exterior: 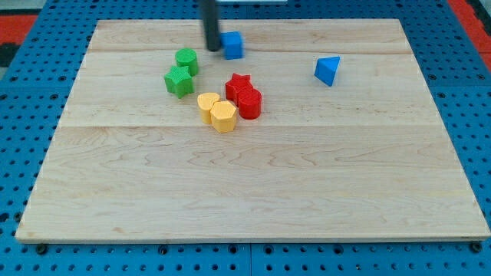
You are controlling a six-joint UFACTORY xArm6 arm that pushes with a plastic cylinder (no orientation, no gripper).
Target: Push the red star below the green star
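We have no end effector to part or close, only a dark rod whose tip (212,49) rests on the wooden tabletop (253,192) near the view's top, just left of the blue cube (232,44) and above-right of the two green blocks. The red star (238,83) lies mid-board, touching the red cylinder (249,103) at its lower right, with two yellow blocks (217,111) below-left. The green star (179,80) sits well to its left, beneath the other green block (186,60), and a blue triangular block (327,70) lies apart at the right.
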